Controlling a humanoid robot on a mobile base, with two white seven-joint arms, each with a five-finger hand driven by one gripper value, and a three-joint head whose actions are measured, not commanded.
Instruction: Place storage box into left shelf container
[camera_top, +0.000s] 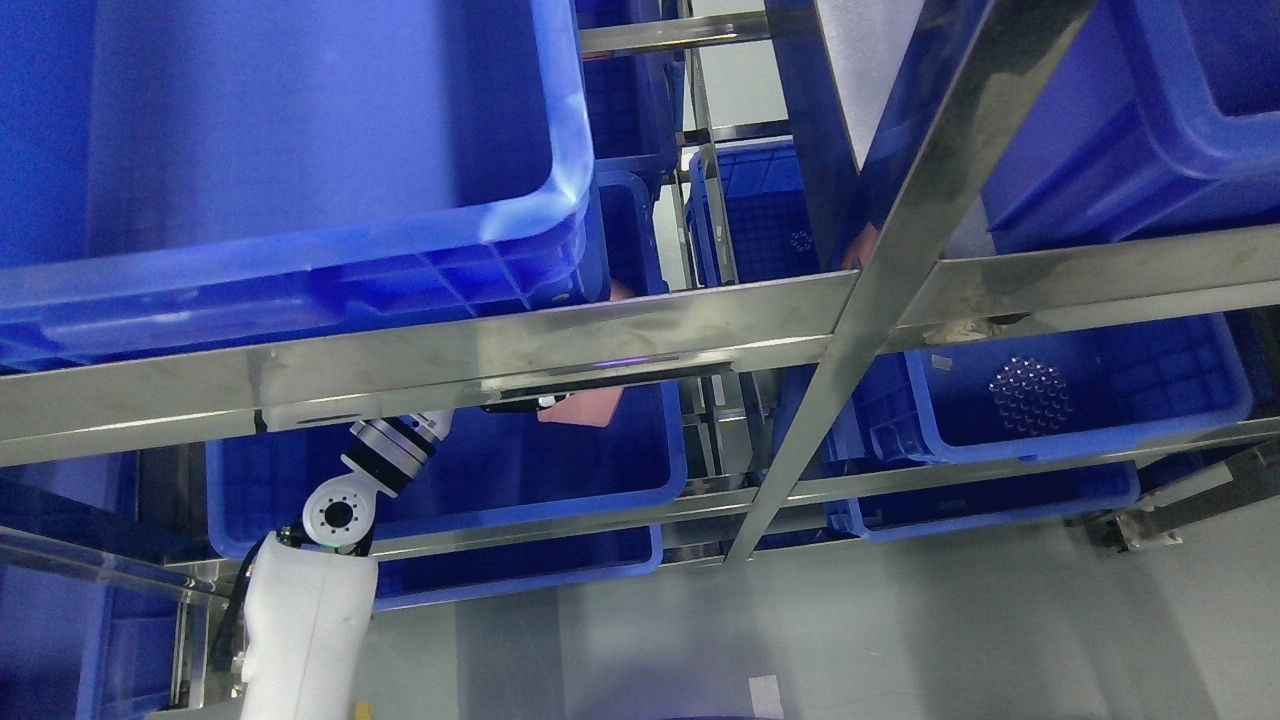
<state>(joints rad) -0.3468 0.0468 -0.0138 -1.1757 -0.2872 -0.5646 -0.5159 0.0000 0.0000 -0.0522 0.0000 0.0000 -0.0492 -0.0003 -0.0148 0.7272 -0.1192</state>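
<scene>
Placing step: my left arm (310, 600) reaches behind the shelf rail (420, 365), pink storage box (585, 408) over the blue container (640, 440); finger state hidden. Next: lower, release.

Left arm (310, 610) rises from the lower left of the frame, white forearm angled up and to the right. Its silver wrist (395, 455) tilts toward the centre, and the hand (520, 403) is mostly hidden, grip unreadable.

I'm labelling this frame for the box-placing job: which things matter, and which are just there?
Job:
left arm, hand hidden behind the shelf rail
pink box
blue bin under it

Just there:
top left bin
right bin holding small balls
upright post
</scene>
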